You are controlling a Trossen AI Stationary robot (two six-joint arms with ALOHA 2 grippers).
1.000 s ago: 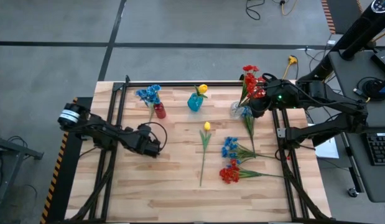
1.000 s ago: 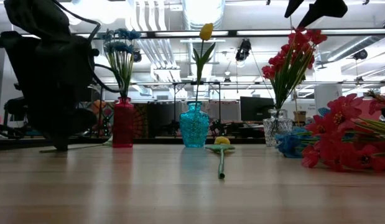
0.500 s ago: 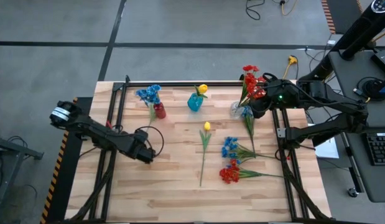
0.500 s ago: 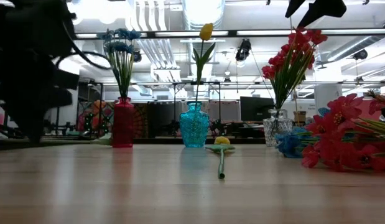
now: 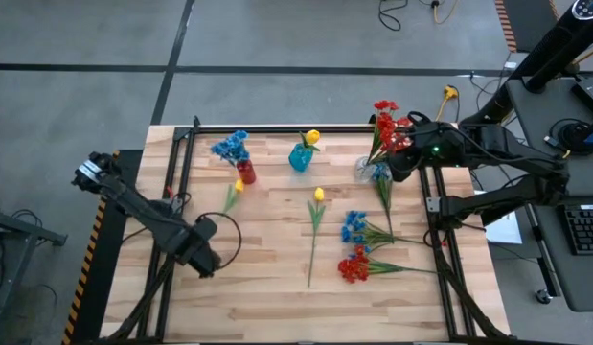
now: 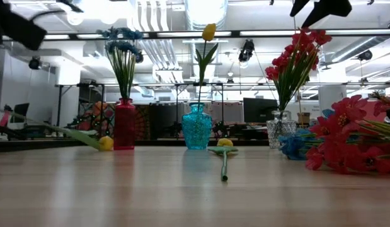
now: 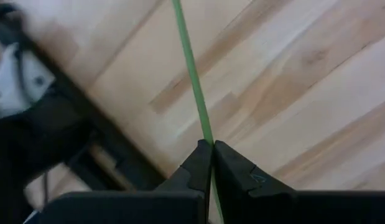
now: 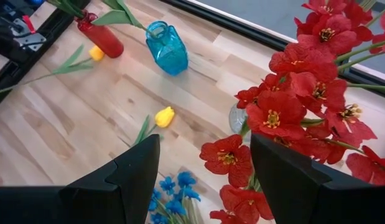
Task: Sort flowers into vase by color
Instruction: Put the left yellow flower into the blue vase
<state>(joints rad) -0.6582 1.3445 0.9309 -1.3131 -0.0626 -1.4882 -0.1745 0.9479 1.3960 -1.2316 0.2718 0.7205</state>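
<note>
My left gripper (image 5: pixel 204 261) hangs over the table's near left part, shut on the long green stem of a yellow flower (image 5: pixel 239 185). That flower's bloom (image 6: pixel 106 144) sits low next to the red vase (image 5: pixel 245 172), which holds blue flowers (image 5: pixel 229 146). A blue vase (image 5: pixel 300 156) holds one yellow flower (image 5: pixel 312 137). The clear vase (image 5: pixel 365 169) holds red flowers (image 5: pixel 390 125). My right gripper (image 8: pixel 204 180) stands open high over those red flowers, touching nothing. My left gripper pinches the thin green stem (image 7: pixel 204 134) between its two fingertips, far from the bloom. The fingers point down from above. The stem slants from the fingers down toward the bloom by the red vase; whether the bloom touches the table, I cannot tell.
Lying flat on the wood are another yellow flower (image 5: pixel 318 195), a blue spray (image 5: pixel 353 228) and a red spray (image 5: pixel 354 265), all right of centre. A dark frame rail (image 5: pixel 171 182) runs along the left side, close to my left arm.
My left gripper has gone up and toward the table's near left corner, staying shut. In the low view the arm has risen mostly out of the picture. The held stem end has lifted with it, while the yellow bloom stays low beside the red vase.
</note>
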